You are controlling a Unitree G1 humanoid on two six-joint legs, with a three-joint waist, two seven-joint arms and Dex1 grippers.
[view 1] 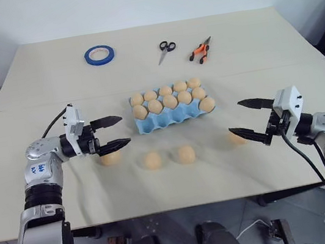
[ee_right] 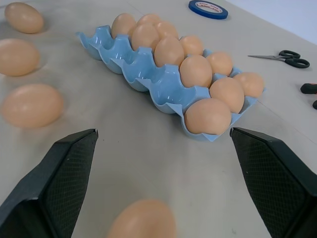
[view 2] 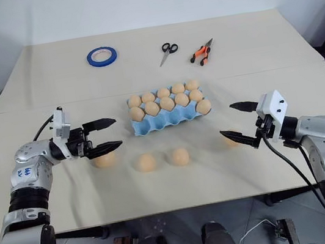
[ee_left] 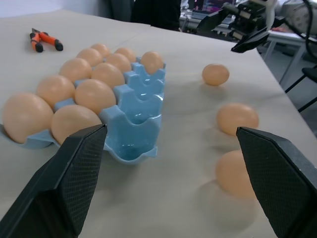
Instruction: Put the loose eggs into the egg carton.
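The light blue egg carton (view 1: pixel 163 120) sits mid-table, its two far rows filled with eggs and one egg at the right end of the near row; the other near cups are empty. Several loose eggs lie in a line in front of it: one (view 1: pixel 111 158) just under my left gripper (view 1: pixel 125 129), two in the middle (view 1: pixel 152 160) (view 1: pixel 185 153), and one (view 1: pixel 236 138) below my right gripper (view 1: pixel 234 117). Both grippers are open, hold nothing, and point inward toward each other above the table. The right wrist view shows the nearest egg (ee_right: pixel 133 220) between its fingers.
At the far side of the table lie a blue tape roll (view 1: pixel 100 54), black scissors (view 1: pixel 166 49) and orange-handled pliers (view 1: pixel 201 51). A seam between two tabletops runs behind the carton. The table's front edge is close below the loose eggs.
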